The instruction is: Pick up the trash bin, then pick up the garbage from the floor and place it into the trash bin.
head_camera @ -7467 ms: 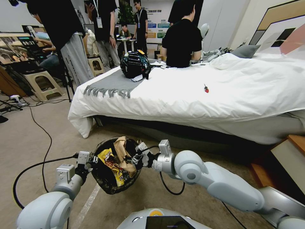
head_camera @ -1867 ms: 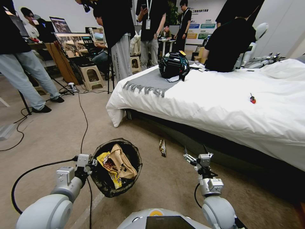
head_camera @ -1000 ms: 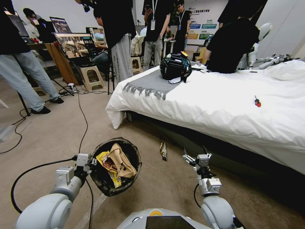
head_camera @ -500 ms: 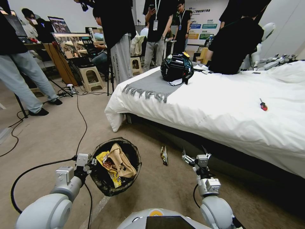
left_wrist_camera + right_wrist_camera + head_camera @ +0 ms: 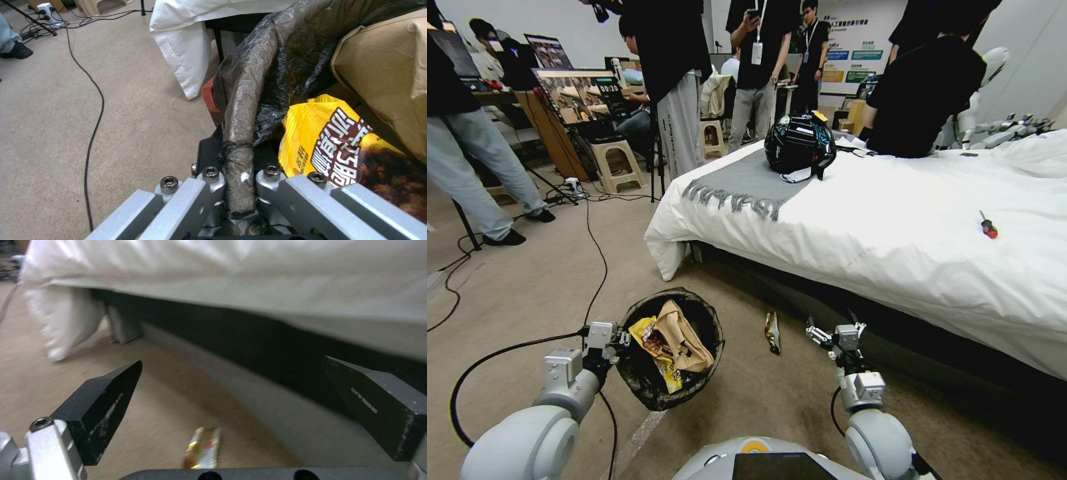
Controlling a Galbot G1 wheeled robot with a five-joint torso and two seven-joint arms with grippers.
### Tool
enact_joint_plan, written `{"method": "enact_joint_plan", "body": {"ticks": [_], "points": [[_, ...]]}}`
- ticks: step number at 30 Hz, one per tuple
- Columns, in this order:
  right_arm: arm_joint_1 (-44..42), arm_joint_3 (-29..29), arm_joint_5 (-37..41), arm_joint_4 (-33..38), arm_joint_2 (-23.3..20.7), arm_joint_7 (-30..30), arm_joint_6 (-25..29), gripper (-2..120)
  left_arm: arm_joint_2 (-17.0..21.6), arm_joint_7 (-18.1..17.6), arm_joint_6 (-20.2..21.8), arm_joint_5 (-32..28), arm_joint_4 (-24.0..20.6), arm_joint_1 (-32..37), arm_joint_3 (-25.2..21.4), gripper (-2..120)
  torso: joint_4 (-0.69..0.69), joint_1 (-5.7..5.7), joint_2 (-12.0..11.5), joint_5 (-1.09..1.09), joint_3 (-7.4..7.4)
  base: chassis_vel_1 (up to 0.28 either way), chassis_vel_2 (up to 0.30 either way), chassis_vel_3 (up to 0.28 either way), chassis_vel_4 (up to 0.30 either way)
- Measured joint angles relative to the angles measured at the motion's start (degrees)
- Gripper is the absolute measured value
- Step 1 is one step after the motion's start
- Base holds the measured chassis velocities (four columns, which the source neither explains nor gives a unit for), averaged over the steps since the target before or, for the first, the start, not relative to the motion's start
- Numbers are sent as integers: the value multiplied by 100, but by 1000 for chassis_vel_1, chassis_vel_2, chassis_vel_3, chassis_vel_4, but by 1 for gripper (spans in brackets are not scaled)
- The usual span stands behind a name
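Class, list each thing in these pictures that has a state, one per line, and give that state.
Round trash bin with black bag: held off the floor, part-filled.
Left tool: shut on bin rim.
Right tool: open, empty.
Gold foil wrapper: lying on floor.

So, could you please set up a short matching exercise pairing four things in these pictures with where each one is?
Things:
1. trash bin
2. wrapper
3. screwdriver
4. helmet

Places:
A. on the white bedcover
B. on the floor beside the bed
C. rim clamped in the left gripper
D. on the grey throw

Pairs: 1-C, 2-B, 3-A, 4-D
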Motion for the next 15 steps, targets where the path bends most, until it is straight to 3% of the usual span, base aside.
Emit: {"method": "enact_joint_plan", "body": {"ticks": [7,15], "points": [[884,-636,1144,-596,-428,181,-390,100,14,-6,13,-34,-3,13,-41,0,0,0,0,1,0,0,0,0,0],[1590,-908,1709,-1241,-635,-69,-667,100,51,-9,19,-70,-6,-4,-77,0,-2,0,0,0,0,0,0,0,0]]}}
